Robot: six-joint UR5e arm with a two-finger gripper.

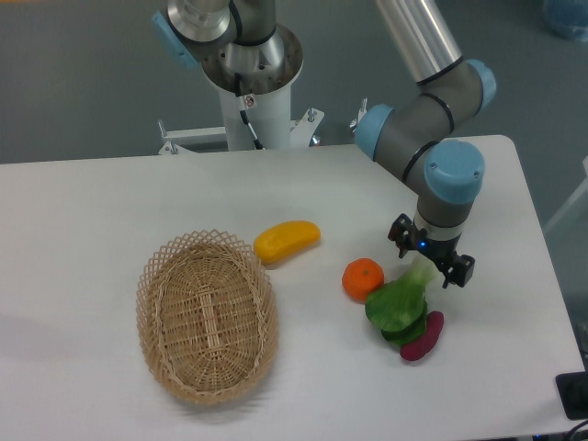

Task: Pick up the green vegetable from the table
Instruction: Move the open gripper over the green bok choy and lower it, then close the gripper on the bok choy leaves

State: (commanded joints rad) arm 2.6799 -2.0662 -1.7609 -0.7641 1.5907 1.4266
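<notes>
- Produce on the table (110, 193): one green vegetable (399, 301), one orange (362, 278), one yellow oblong fruit (287, 240), one purple piece (423, 335), plus one wicker basket (207, 315).
- The green vegetable lies right of centre, leaves touching the orange and overlapping the purple piece, pale stalk pointing up-right.
- One gripper (431, 260) sits low over that stalk end, fingers spread either side of it, holding nothing.
- Bare white surface lies between the cluster and the table's right and front edges; the basket stands well apart to the left.
</notes>
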